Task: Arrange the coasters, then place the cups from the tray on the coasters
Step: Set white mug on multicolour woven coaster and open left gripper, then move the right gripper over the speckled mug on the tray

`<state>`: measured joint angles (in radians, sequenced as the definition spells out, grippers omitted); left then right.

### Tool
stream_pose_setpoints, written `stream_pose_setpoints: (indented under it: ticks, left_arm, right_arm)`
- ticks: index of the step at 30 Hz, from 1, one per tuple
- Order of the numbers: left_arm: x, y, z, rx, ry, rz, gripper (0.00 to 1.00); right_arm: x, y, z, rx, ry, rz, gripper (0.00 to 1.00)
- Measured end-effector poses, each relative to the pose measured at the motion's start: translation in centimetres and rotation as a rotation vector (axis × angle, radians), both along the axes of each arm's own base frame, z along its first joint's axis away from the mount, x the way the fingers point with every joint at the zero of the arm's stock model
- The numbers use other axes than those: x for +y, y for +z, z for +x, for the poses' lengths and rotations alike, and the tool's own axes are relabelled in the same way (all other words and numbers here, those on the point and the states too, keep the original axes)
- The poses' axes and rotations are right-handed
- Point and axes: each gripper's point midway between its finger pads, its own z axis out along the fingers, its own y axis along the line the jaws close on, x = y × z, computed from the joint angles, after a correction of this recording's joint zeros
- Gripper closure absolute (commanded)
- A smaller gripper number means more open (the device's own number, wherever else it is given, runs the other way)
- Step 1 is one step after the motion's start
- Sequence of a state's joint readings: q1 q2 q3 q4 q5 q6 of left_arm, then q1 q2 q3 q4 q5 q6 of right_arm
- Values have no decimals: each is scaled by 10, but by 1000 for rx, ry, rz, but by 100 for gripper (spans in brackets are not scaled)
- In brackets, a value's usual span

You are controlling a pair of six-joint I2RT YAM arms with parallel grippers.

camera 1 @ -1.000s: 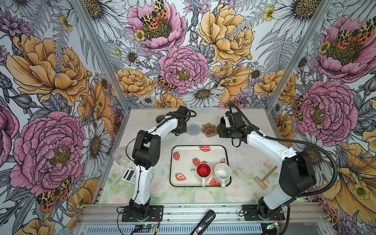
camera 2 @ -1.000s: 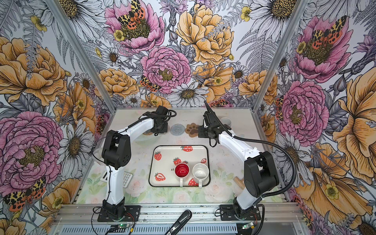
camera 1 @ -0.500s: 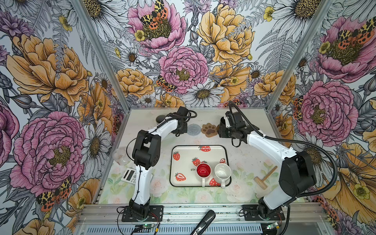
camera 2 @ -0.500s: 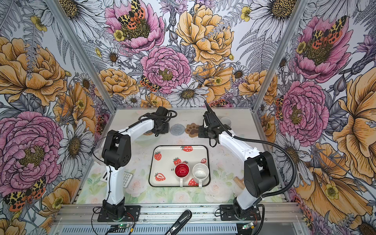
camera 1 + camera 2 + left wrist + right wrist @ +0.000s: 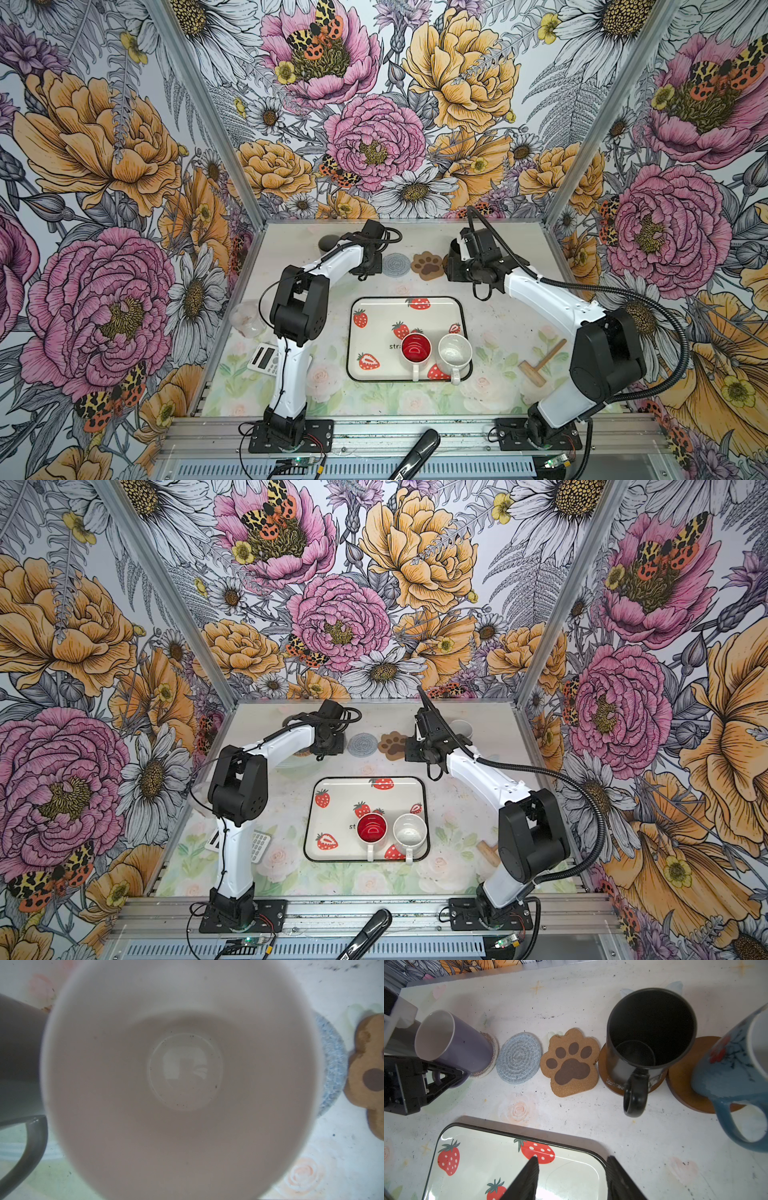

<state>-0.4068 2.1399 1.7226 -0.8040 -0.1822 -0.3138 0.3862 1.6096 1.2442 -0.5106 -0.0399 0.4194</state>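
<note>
The lavender cup (image 5: pixel 454 1047) stands with its base on the tan woven coaster (image 5: pixel 491 1057), and its pale inside (image 5: pixel 182 1076) fills the left wrist view. My left gripper (image 5: pixel 440 1076) is shut on its handle. Beside it stands a grey cup (image 5: pixel 18 1053). To the right lie a bare grey-blue coaster (image 5: pixel 395 264) and a bare paw coaster (image 5: pixel 427 264). A black cup (image 5: pixel 650 1028) and a light blue cup (image 5: pixel 733 1068) each stand on a brown disc (image 5: pixel 683 1076). My right gripper (image 5: pixel 571 1169) hangs open and empty over the tray's far corner. The tray (image 5: pixel 374 316) holds the red-inside cup (image 5: pixel 416 347) and the speckled white cup (image 5: pixel 454 351).
A clear glass beaker (image 5: pixel 248 320) and a calculator (image 5: pixel 264 358) sit at the table's left side. A wooden mallet (image 5: pixel 540 365) lies at the right. A black tool (image 5: pixel 415 457) rests on the front rail. The back wall runs close behind the coaster row.
</note>
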Motion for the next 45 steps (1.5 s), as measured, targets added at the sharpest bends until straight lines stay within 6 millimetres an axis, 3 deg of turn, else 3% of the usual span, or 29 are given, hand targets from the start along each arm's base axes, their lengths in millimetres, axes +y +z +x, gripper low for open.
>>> stream_pose_setpoints:
  ticks: [1,5,11,12,17,22,29,34,37,41,45]
  left_arm:
    - [0,0,0,0,0,0,100]
    - [0,-1,0,-1,-1,0,77]
    - [2,3,2,-25,-1,0,35]
    - [2,5,2,-29,-1,-1,32]
    - [5,23,-1,-60,2,-9,29]
    - [6,59,-3,-134,1,-19,28]
    - [-12,111,-12,-249,-49,-30,27]
    - [-36,129,-24,-282,-107,-67,26]
    - [-54,143,-33,-301,-155,-108,26]
    - [-75,170,-44,-364,-217,-153,26]
    - [-89,187,-52,-408,-250,-182,26]
  right_arm:
    - [0,0,0,0,-1,1,45]
    - [0,-1,-1,5,-6,3,43]
    - [-1,-5,-3,15,-6,3,41]
    - [-1,-4,-3,13,-6,3,40]
    - [-4,3,-10,-4,-6,9,39]
    - [-2,24,-25,-55,0,-3,41]
    - [17,47,-70,-100,71,-33,46]
    - [25,47,-112,-90,92,-62,48]
    - [41,45,-137,-88,129,-75,48]
    - [57,29,-170,-59,172,-101,48]
    - [59,12,-195,-35,175,-159,48]
